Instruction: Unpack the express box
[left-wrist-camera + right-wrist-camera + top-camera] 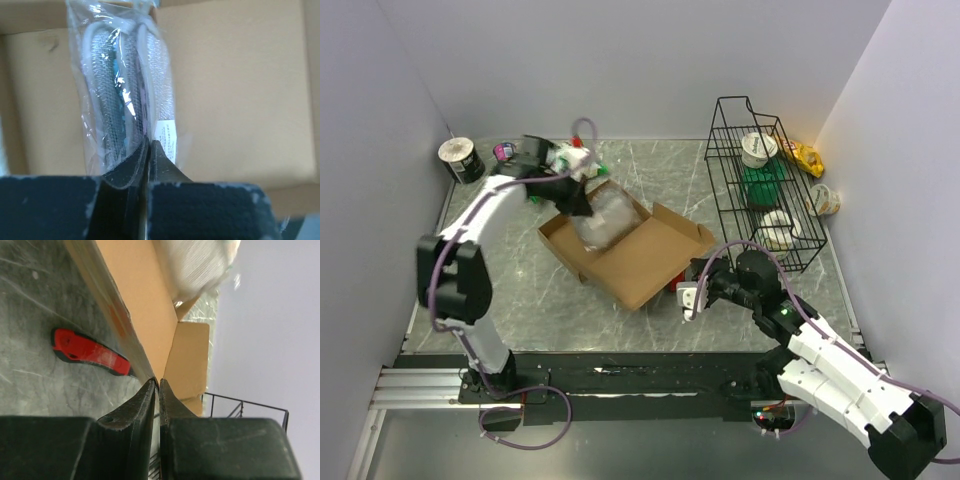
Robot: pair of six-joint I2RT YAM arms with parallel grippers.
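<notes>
The express box (638, 262) lies open in the middle of the table, its brown inside (240, 100) facing up. My left gripper (582, 203) (149, 142) is shut on the edge of a clear plastic bag (604, 220) (122, 95) with grey mesh items in it, held just above the box's floor. My right gripper (682, 289) (158, 382) sits at the box's near right edge (145, 315). Its fingers are almost together, with their tips against the cardboard rim. Whether cardboard lies between them does not show.
A red utility knife (90, 352) (673, 290) lies on the table beside the box, near my right gripper. A black wire rack (760, 180) with cups stands at the right. A yellow snack bag (807, 156), a cup (825, 200) and a roll (460, 158) sit near the walls.
</notes>
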